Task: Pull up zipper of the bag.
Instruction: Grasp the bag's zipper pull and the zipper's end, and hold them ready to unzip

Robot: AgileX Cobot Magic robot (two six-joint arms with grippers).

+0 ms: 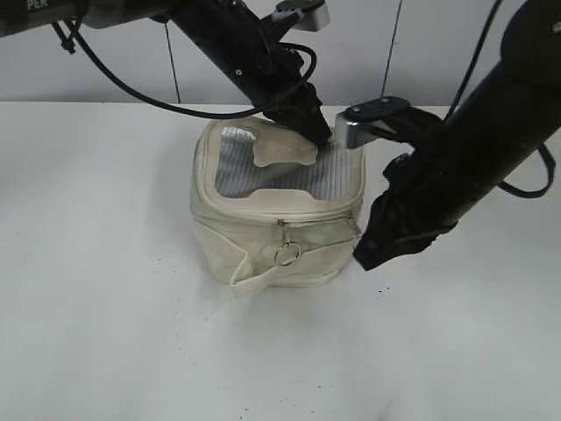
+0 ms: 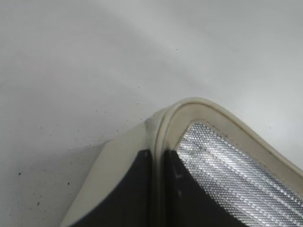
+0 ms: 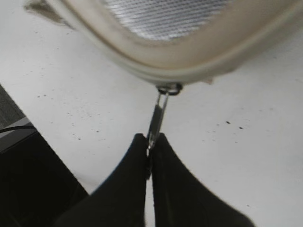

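Silver metal, thin and straight, a zipper pull [image 3: 157,118] runs from the bag's rim down into the right gripper [image 3: 149,147], whose black jaws are pressed together on its free end; its long axis lies in line with the fingers, its upper end hooked at the zipper [image 3: 189,78] track. On the near side wall in the exterior view a second pull with round ring [image 1: 287,253] hangs straight down from the track. Cream faux leather forms the bag [image 1: 263,241], small and boxy, standing upright near the middle of the bench [image 1: 105,289], its top showing grey ribbed panels around a cream patch, a strap band low on the near-left corner. At the far top edge the left gripper [image 1: 317,130] bears down on the rim; in its wrist view its dark fingers [image 2: 137,189] straddle the raised cream seam, pinching it. White bench surface carries small dark specks; behind stands a pale grey panelled wall [image 1: 131,79].
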